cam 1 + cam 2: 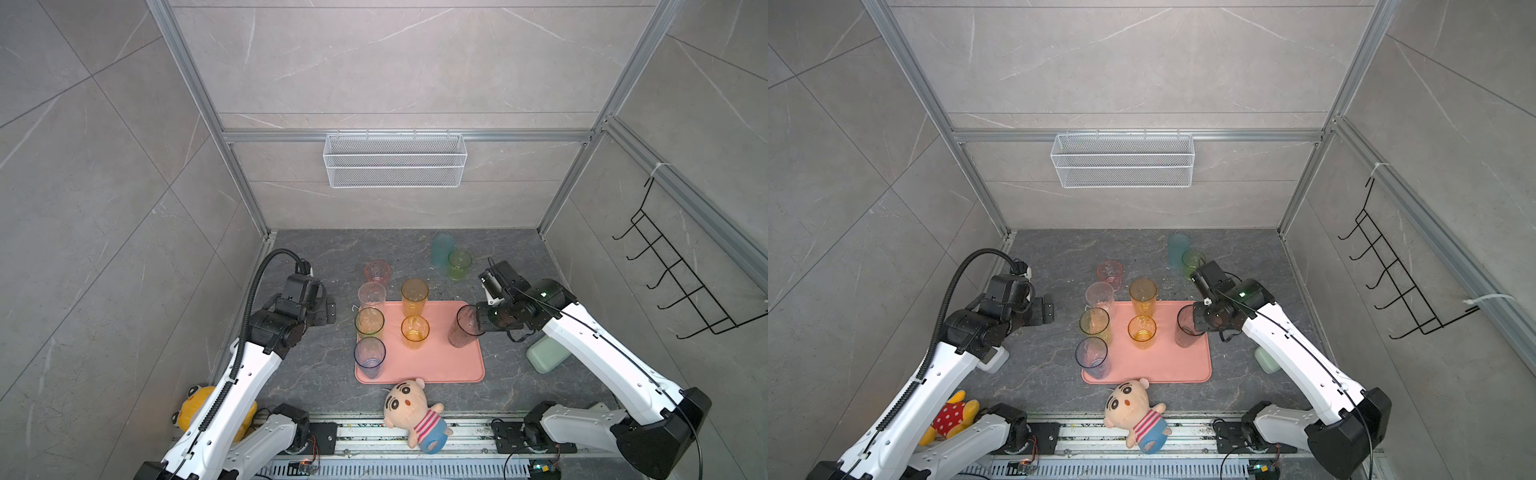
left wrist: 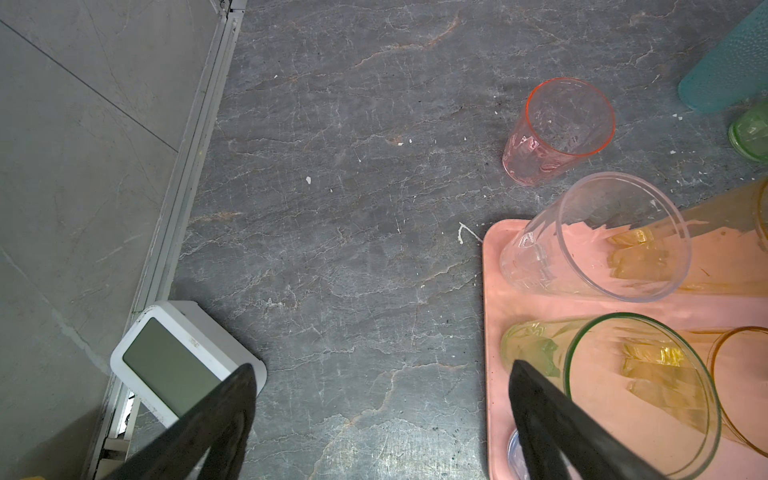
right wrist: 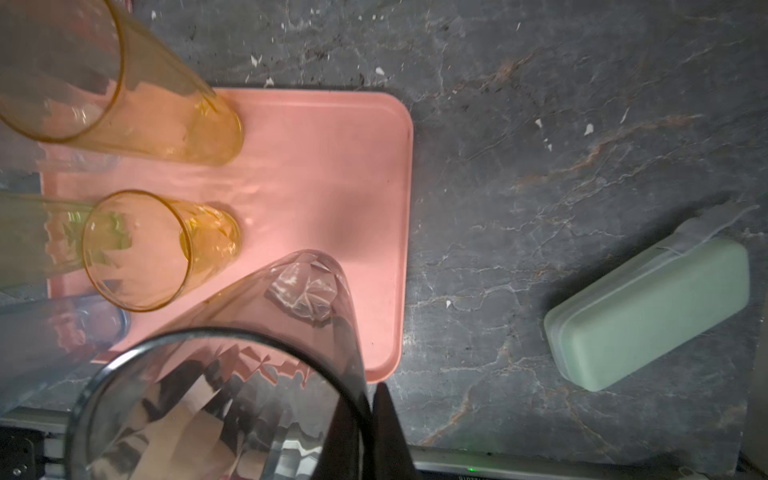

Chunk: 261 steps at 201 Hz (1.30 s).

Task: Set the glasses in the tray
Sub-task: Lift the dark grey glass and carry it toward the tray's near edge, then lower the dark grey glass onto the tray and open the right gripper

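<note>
Nearby, green box R of tray, doll front, grey glass gripped

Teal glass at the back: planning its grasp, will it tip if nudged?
Probably: the teal glass stands tall and narrow. Likely light, since nothing shows inside it. A push could knock the green glass right beside it.

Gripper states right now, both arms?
Left gripper: open, empty.
Right gripper: shut on the grey glass, at its rim.

Overhead pair; close wrist views; shared tray
</note>
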{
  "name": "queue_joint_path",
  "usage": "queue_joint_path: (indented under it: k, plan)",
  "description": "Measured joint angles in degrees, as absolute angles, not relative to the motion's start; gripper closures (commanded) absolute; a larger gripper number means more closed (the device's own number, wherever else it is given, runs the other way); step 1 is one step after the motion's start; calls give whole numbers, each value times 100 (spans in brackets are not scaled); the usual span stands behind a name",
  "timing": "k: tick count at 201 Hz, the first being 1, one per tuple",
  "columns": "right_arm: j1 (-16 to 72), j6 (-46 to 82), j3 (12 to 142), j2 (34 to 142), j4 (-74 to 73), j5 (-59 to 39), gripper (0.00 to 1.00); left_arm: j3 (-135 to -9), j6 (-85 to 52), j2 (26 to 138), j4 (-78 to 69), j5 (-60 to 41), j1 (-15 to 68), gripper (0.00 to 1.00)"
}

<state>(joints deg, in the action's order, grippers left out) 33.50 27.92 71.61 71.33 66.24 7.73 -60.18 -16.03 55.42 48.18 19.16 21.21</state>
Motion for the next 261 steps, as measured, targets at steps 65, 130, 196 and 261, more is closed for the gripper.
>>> queue_joint_path:
  k: [65, 130, 196, 261]
  plan:
    - [4497, 3205, 6746, 7260, 6418, 773, 100, -6018, -1603, 5542, 4818, 1896, 2121, 5]
    - [5310, 3520, 6759, 7955, 5981, 799, 100, -6018, -1601, 5542, 4818, 1894, 2121, 5]
    - [5594, 3671, 7000, 8355, 5798, 902, 100, -6018, -1603, 5542, 4816, 1894, 2121, 5]
    - [5767, 3697, 7087, 8608, 5647, 882, 100, -6018, -1601, 5542, 4816, 1892, 2121, 5]
